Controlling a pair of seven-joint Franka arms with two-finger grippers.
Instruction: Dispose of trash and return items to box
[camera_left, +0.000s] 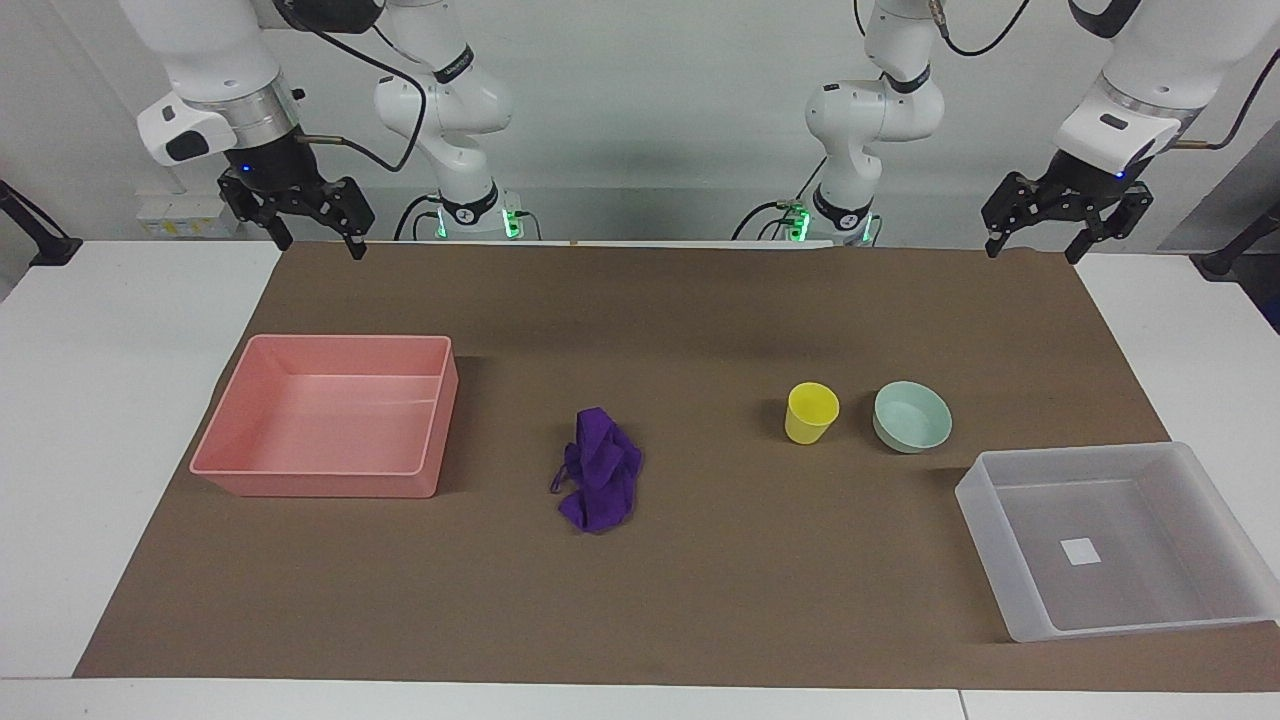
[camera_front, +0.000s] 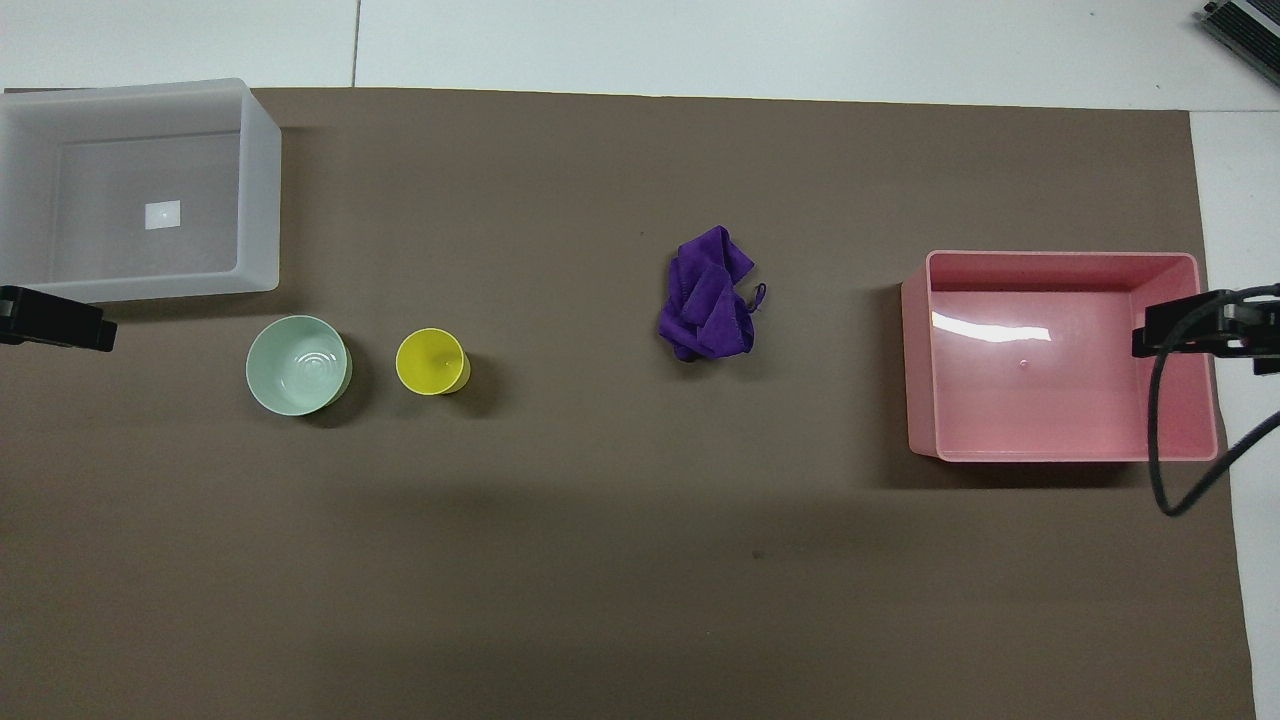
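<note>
The purple cloth wad (camera_left: 600, 470) (camera_front: 708, 308) lies on the brown mat at mid-table. The yellow cup (camera_left: 810, 412) (camera_front: 432, 362) stands upright beside the mint-green bowl (camera_left: 912, 416) (camera_front: 298, 365), toward the left arm's end. The translucent box (camera_left: 990, 545) (camera_front: 258, 200) with its white label sits farther from the robots than the bowl; nothing else is in it. My left gripper (camera_left: 1032, 250) hangs open and empty over the mat's left end. My right gripper (camera_left: 320, 243) hangs open and empty over the pink bin at the other end.
A pink bin (camera_left: 320, 482) (camera_front: 918, 350) with nothing in it sits toward the right arm's end. The brown mat (camera_left: 700, 580) covers most of the white table. Both arms wait raised near their bases.
</note>
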